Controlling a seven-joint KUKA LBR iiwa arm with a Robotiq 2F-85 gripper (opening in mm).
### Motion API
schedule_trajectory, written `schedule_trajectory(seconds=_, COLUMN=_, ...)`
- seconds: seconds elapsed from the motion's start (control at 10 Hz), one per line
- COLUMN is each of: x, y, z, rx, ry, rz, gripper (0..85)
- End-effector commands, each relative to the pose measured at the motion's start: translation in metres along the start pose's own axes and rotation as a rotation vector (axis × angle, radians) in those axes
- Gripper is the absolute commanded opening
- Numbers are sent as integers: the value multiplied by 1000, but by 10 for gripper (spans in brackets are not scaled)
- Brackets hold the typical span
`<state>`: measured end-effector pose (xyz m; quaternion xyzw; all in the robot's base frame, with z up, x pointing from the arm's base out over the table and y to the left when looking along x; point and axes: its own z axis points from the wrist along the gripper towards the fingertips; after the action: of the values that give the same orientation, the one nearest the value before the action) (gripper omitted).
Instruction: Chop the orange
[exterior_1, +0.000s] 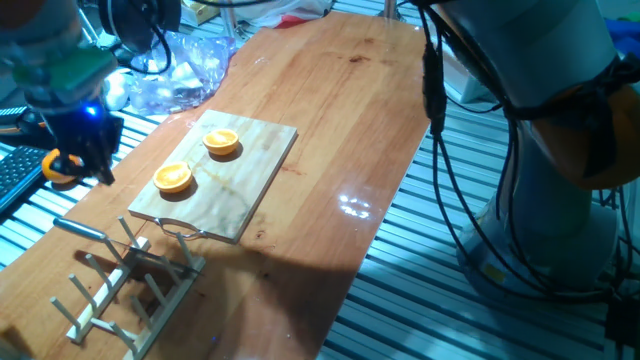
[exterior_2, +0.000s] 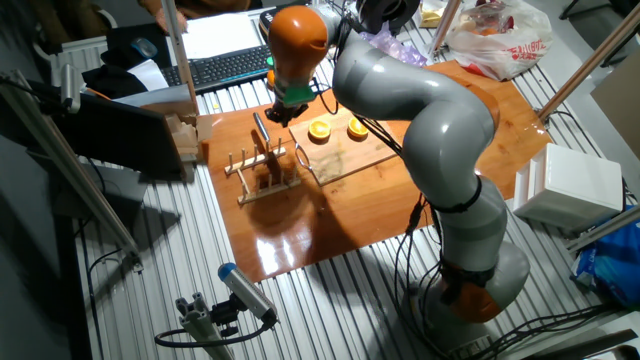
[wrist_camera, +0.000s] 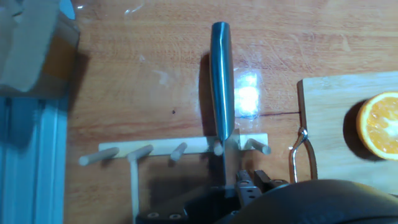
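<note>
The orange lies cut in two halves on the wooden cutting board (exterior_1: 240, 185), flat pulpy faces up: one half (exterior_1: 173, 178) nearer the rack, the other (exterior_1: 221, 142) farther back. One half shows at the right edge of the hand view (wrist_camera: 380, 124). A steel-handled knife (wrist_camera: 222, 81) rests in the wooden peg rack (exterior_1: 125, 285), handle sticking out. My gripper (exterior_1: 88, 150) hangs above the rack and left of the board, apart from both halves. Its fingertips (wrist_camera: 249, 182) barely show, and their spacing is unclear.
The board's metal hanging loop (wrist_camera: 300, 155) is next to the rack. An orange-and-black object (exterior_1: 58, 166) and a keyboard (exterior_2: 225, 65) lie past the table's left edge. Plastic bags (exterior_1: 185, 70) sit at the far end, and cables hang by the robot base (exterior_1: 560, 200).
</note>
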<state>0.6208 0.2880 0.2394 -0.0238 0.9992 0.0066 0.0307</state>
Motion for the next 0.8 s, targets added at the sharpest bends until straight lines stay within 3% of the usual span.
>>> schedule_trajectory(seconds=0.0, x=-2, y=-3, z=-4, rx=4, ry=3, rz=0, gripper=0)
schedule_trajectory(seconds=0.2, x=-7, y=-2, z=-16, rx=5, ry=-2, rz=-5, gripper=0)
schedule_trajectory(seconds=0.3, x=-8, y=6, z=-22, rx=-6, ry=4, rz=2, gripper=0)
schedule_trajectory(seconds=0.7, x=-7, y=10, z=-24, rx=-9, ry=2, rz=-1, gripper=0)
